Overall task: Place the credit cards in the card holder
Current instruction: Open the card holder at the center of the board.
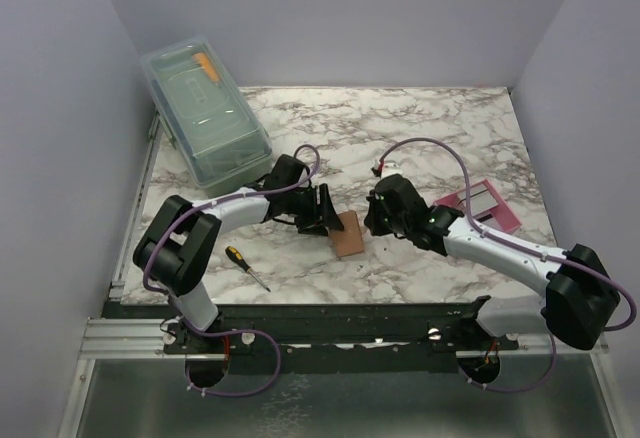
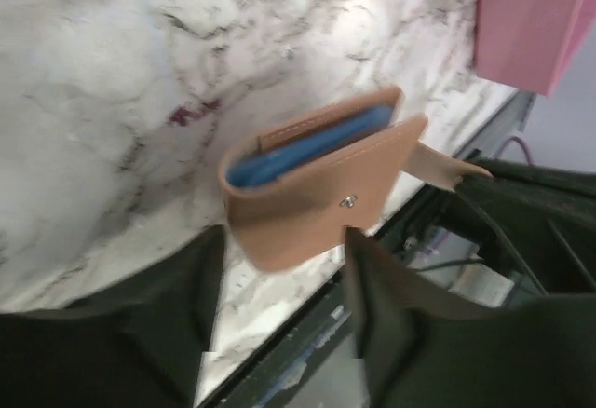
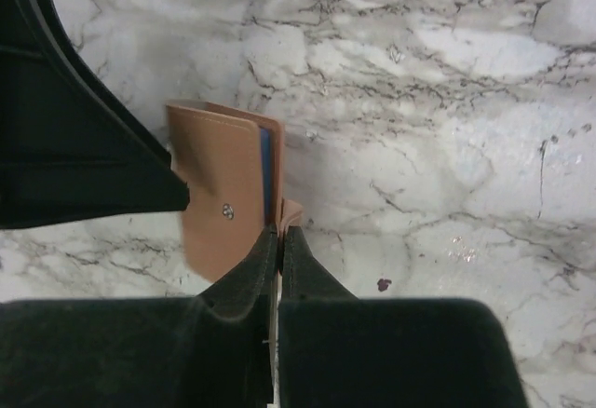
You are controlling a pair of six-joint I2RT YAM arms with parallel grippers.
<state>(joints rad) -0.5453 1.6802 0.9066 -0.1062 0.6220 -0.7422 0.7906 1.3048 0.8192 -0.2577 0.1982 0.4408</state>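
While right gripper point(image 3: 280, 233) is pinched shut on its strap point(image 2: 438, 164), tan holder point(image 1: 348, 234) sits mid-table between the arms, stud point(image 2: 347, 201) showing, blue card point(image 2: 307, 142) inside. Left gripper point(image 2: 284, 233) fingers apart, straddling its edge. White marble table point(image 1: 420, 128), plain lilac walls point(image 1: 330, 18).

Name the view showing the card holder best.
Left wrist: the card holder is large, mouth open, blue card visible inside. Right wrist shows only its snap face and a blue sliver; top external shows a small tan block.
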